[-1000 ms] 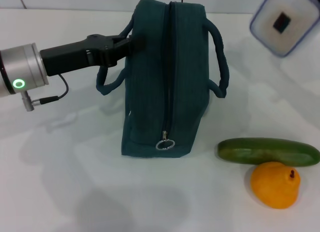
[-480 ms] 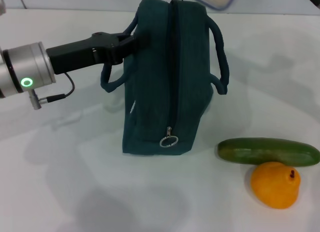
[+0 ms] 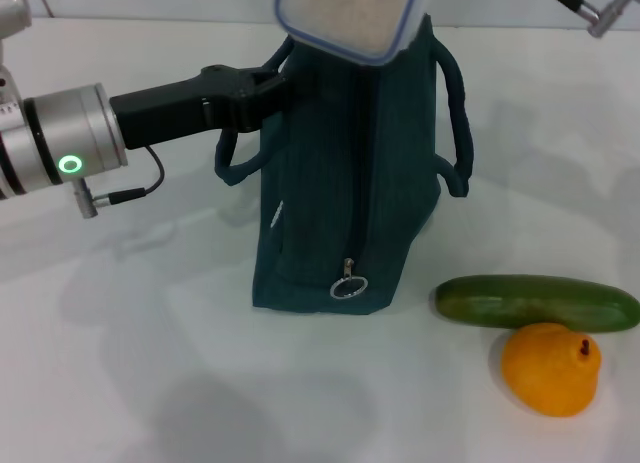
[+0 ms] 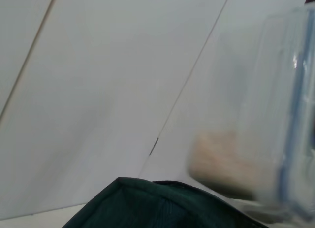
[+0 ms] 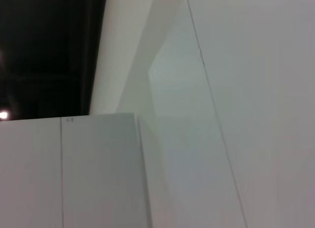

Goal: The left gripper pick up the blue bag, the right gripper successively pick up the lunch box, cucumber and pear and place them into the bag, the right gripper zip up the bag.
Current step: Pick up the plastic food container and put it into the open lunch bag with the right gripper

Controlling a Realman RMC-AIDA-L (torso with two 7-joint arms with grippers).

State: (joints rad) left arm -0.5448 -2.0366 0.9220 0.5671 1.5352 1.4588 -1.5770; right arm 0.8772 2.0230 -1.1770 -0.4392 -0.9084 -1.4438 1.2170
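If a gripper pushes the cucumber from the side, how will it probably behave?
The cucumber is a long, smooth cylinder lying flat on the table, so it would probably roll rather than slide. The pear sits right against it on the near side and may block rolling that way. Its glossy skin looks somewhat slippery to grip.

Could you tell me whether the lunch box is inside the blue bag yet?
Not yet: the clear, blue-rimmed plastic lunch box hangs above the dark teal fabric bag, which stands upright on the table.
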